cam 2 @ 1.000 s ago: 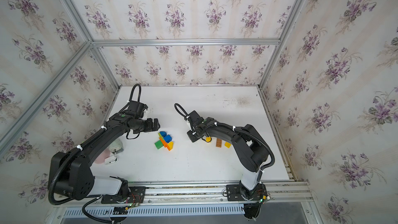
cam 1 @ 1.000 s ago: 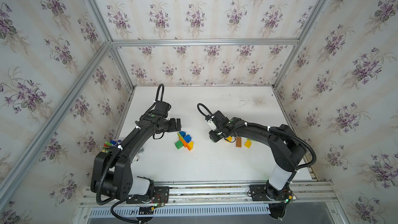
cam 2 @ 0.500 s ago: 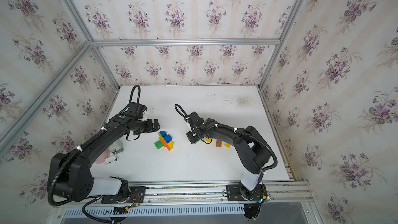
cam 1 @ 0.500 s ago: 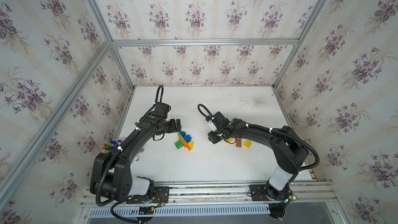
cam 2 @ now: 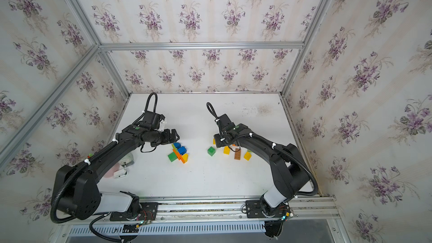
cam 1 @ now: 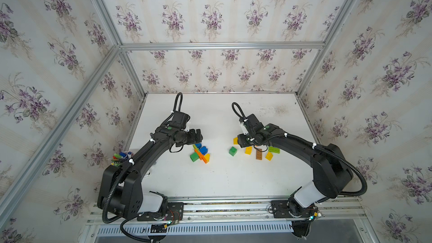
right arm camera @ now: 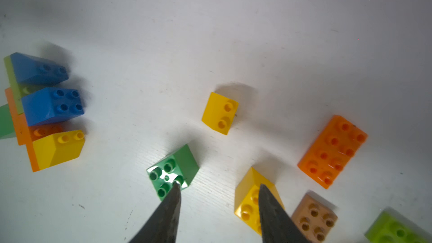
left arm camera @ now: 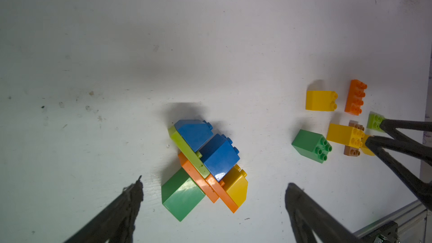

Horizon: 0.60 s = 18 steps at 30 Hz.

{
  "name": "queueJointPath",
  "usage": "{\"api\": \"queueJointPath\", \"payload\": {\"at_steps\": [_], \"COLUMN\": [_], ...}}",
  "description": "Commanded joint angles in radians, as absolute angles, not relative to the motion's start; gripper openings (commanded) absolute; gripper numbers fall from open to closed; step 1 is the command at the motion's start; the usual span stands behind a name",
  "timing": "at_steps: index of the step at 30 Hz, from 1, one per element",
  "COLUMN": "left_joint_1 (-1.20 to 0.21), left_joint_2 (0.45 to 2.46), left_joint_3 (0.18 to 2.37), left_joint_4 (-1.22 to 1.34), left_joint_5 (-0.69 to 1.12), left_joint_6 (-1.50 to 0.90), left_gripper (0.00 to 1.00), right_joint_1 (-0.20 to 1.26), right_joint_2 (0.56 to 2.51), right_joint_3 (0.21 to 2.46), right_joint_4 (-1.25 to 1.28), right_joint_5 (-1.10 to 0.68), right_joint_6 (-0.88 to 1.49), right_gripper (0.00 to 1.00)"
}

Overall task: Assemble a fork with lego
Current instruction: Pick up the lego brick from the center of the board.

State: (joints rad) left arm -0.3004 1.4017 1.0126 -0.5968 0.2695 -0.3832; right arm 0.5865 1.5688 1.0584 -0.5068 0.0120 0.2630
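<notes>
The white table (cam 1: 222,178) carries all the lego in two groups near its middle, well apart from each other. The left gripper (cam 1: 199,136) hovers just beside the part-built assembly (left arm camera: 205,160), its fingers spread wide and empty. That assembly is two blue bricks, a yellow one and a green one, joined along overlapping orange and lime-green plates. The right gripper (right arm camera: 219,184) hangs low over the loose bricks. Its fingers are parted narrowly with only bare table between them, one tip above the green square brick (right arm camera: 174,171) and the other above a yellow brick (right arm camera: 247,195). The orange oblong brick (right arm camera: 333,150), a brown brick (right arm camera: 313,216) and a small yellow brick (right arm camera: 219,113) lie near. Nothing is held, so I judge the step in hand to be picking the next piece. The next move calls for the right gripper to centre on one brick, probably the orange one. It must then lower until its fingers straddle the brick's flat sides, and close.
</notes>
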Motion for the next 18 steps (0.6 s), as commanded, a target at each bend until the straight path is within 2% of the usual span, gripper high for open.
{"api": "queueJointPath", "payload": {"at_steps": [1, 10, 18], "left_joint_1": [-0.331, -0.431, -0.472], "left_joint_2": [1.442, 1.526, 1.606], "left_joint_3": [1.037, 1.102, 1.144], "left_joint_4": [-0.569, -0.549, -0.526], "left_joint_5": [0.272, 0.267, 0.283], "left_joint_6": [-0.419, -0.465, -0.483], "left_gripper": [0.96, 0.95, 0.95], "right_joint_1": [0.522, 0.420, 0.411], "right_joint_2": [1.558, 1.644, 1.763], "right_joint_3": [1.035, 1.018, 1.078], "right_joint_4": [-0.541, -0.501, -0.477], "right_joint_5": [0.050, 0.096, 0.120], "right_joint_6": [0.314, 0.330, 0.327], "right_gripper": [0.53, 0.54, 0.54]}}
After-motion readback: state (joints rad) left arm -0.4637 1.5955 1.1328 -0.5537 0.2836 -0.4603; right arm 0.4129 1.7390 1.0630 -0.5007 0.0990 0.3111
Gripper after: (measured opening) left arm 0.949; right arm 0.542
